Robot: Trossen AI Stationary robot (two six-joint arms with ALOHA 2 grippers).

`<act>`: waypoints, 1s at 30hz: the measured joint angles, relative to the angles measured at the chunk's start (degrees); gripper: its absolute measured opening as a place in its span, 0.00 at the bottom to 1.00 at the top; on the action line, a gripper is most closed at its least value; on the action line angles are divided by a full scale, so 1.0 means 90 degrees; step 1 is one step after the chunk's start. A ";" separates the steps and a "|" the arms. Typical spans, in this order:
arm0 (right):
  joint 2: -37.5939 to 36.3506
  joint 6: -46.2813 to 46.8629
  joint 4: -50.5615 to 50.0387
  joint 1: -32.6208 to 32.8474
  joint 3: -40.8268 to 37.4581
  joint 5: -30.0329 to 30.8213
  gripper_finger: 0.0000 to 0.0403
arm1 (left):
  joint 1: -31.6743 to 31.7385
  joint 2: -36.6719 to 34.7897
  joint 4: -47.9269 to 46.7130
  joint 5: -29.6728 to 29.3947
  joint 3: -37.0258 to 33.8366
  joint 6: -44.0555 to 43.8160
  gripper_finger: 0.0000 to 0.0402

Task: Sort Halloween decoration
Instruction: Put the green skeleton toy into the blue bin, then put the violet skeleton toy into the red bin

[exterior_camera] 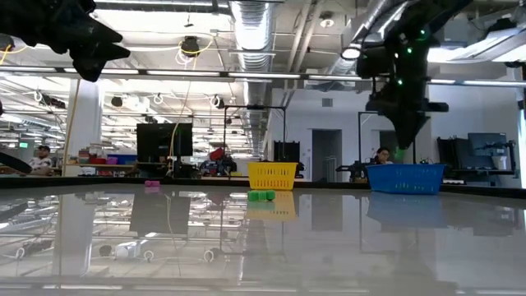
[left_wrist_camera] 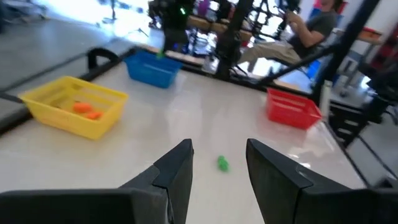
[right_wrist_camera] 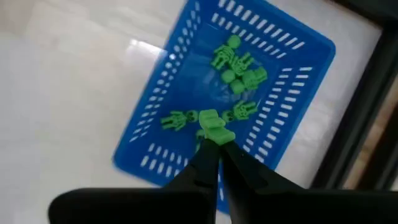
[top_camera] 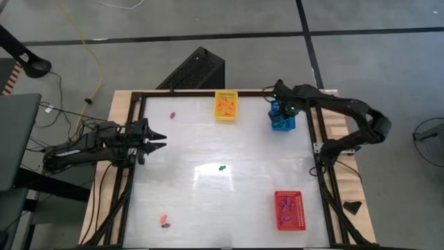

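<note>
One small green plastic trinket (right_wrist_camera: 216, 129) sits pinched in the right gripper (right_wrist_camera: 214, 144) above the blue perforated basket (right_wrist_camera: 161, 146) at far right; releasing squarely over its middle should land it cleanly. The left gripper (left_wrist_camera: 219, 163), fingers apart, waits at left.

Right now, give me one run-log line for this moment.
right gripper: shut on green trinket, over blue basket | left gripper: open, waiting at left edge | loose: green piece mid-table

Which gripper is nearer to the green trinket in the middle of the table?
Left. The left gripper is at the table's left side, facing the green trinket; the right gripper hangs over the far blue basket.
</note>
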 joint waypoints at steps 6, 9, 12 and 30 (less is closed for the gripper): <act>-0.0003 0.0003 0.0303 -0.0146 -0.0313 0.0123 0.15 | 0.0000 -0.0002 0.0002 -0.0657 0.0000 0.0137 0.34; 0.0165 0.0002 0.0329 -0.0206 -0.0316 0.0216 0.19 | 0.0000 -0.0002 0.0000 -0.0689 0.0000 0.0138 0.34; 0.0302 -0.0005 0.0339 -0.0246 -0.0316 0.0288 0.25 | 0.0000 -0.0002 -0.0002 -0.0702 0.0000 0.0119 0.34; 0.0125 -0.0071 0.0845 0.1080 0.0246 -0.0049 0.46 | 0.0000 0.0272 0.0008 -0.0813 -0.0246 -0.0020 0.34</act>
